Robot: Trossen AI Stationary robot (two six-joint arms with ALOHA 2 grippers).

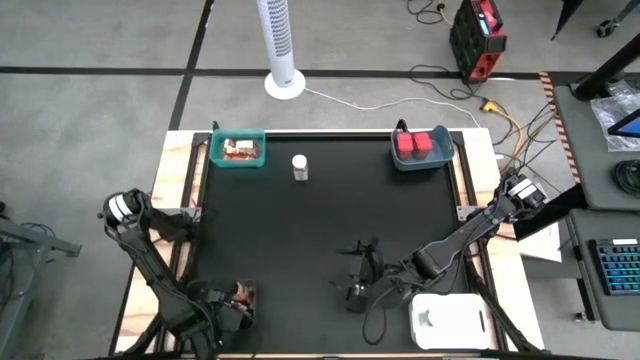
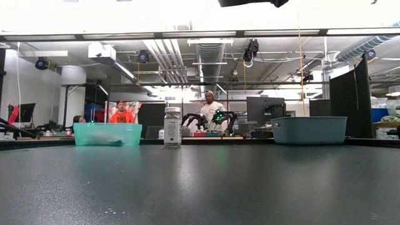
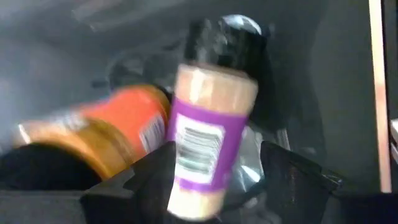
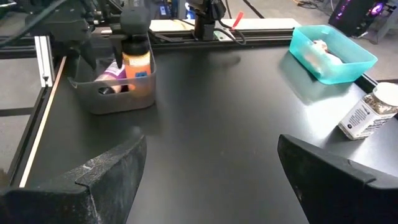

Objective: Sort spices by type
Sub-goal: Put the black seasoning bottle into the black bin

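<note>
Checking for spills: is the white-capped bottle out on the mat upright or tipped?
Upright. The white-capped bottle stands on its base with its cap on top, alone on the black mat between the two bins.

Both arms are built of dark, near-black links with rounded joint housings. The left arm [image 1: 150, 250] carries a pale grey-white cylindrical cap at its outer joint, and the right arm [image 1: 470, 235] has a similar white-and-black block near its base. Thin black cables loop loosely along the right arm's forearm. The right end effector [image 4: 211, 168] has two broad, matte black fingers [image 4: 106, 174] with angular, wedge-like faces and slightly scuffed edges. The left end effector [image 3: 214, 180] shows the same black, blocky fingers [image 3: 292, 174] with flat inner faces.
</note>
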